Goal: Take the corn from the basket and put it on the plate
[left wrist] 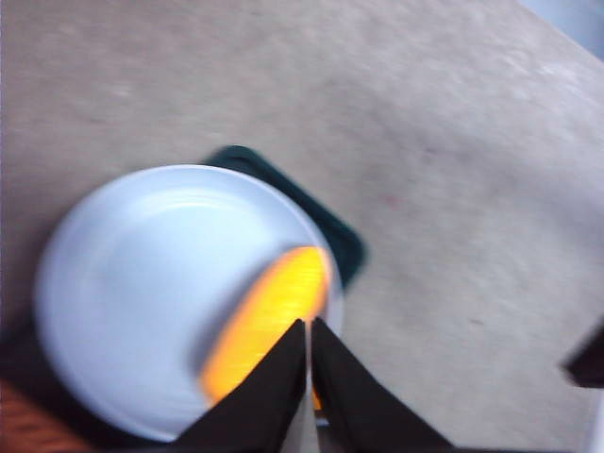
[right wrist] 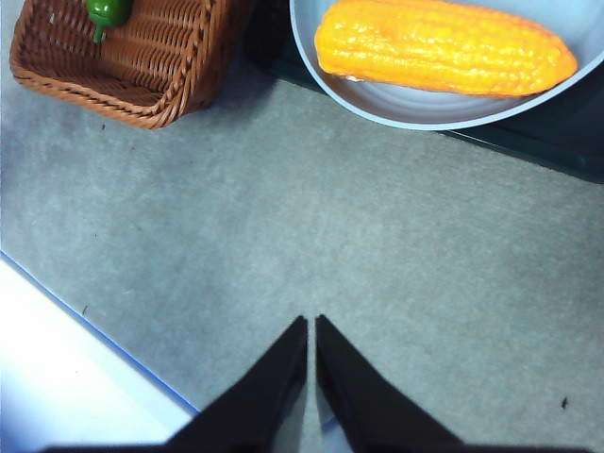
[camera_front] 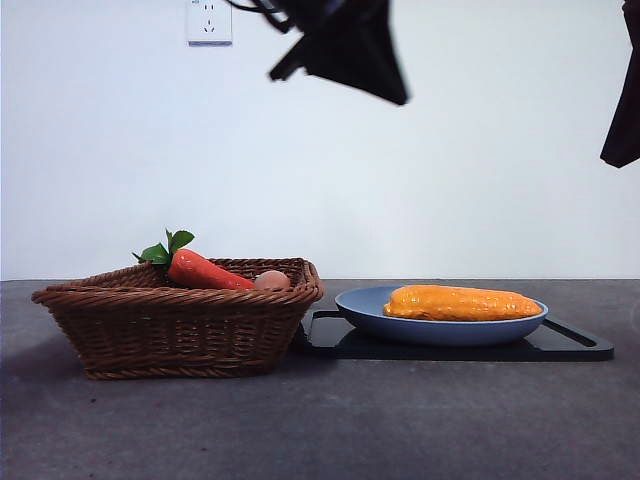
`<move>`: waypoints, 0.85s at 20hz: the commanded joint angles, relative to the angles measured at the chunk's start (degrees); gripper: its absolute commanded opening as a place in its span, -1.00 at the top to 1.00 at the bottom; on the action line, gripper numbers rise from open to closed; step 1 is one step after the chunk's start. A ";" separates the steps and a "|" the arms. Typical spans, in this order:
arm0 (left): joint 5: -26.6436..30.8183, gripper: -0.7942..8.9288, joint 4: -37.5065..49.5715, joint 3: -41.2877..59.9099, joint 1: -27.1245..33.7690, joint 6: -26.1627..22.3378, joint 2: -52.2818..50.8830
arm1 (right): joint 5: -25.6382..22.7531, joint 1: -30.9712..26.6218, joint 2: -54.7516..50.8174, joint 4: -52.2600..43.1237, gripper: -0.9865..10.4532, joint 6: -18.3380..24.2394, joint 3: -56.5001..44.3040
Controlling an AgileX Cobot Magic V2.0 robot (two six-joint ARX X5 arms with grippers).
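The corn [camera_front: 463,302] lies lengthwise in the blue plate [camera_front: 365,309], right of the wicker basket [camera_front: 180,325]. The right wrist view shows the same corn [right wrist: 444,47] on the plate [right wrist: 425,111], with a basket [right wrist: 142,66] corner beside it. High above the plate hangs my left gripper [camera_front: 345,50], shut and holding nothing; its blurred wrist view looks down on the corn [left wrist: 269,316] and plate [left wrist: 142,283], with the gripper [left wrist: 309,326] well above them. My right gripper [right wrist: 311,323] is shut over bare table, away from the plate, and shows as a dark tip at the upper right.
A carrot [camera_front: 205,270] with green leaves and a small peach-pink ball [camera_front: 271,280] rest in the basket. A flat black tray [camera_front: 570,343] lies under the plate. The table's near edge with a blue line [right wrist: 94,326] runs close to the right gripper.
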State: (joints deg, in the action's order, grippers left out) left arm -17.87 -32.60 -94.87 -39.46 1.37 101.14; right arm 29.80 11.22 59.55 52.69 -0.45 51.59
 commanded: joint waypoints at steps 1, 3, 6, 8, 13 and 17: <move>0.59 0.82 0.55 -1.27 4.04 -2.19 -3.02 | 0.15 0.13 0.22 -0.39 0.82 -0.37 0.57; 0.61 0.82 0.85 0.02 7.93 -3.93 -7.54 | 0.15 0.13 0.22 -0.39 0.83 -0.37 0.57; 0.61 0.82 3.74 6.25 15.43 -5.03 -17.70 | 0.13 0.11 0.22 -0.42 0.82 -0.37 0.57; 0.59 0.82 9.35 14.38 21.35 -4.81 -25.99 | 0.15 0.13 0.22 -0.42 0.82 -0.37 0.57; 0.59 0.82 26.45 40.65 36.13 -2.19 -48.24 | 0.13 0.11 0.22 -0.42 0.83 -0.37 0.57; 1.79 0.82 33.00 57.72 43.25 -2.16 -62.10 | 0.15 0.13 0.22 -0.42 0.82 -0.37 0.57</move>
State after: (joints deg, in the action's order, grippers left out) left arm -16.03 -0.08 -36.91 3.99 -1.08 38.22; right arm 29.82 11.20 59.44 52.60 -0.45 51.59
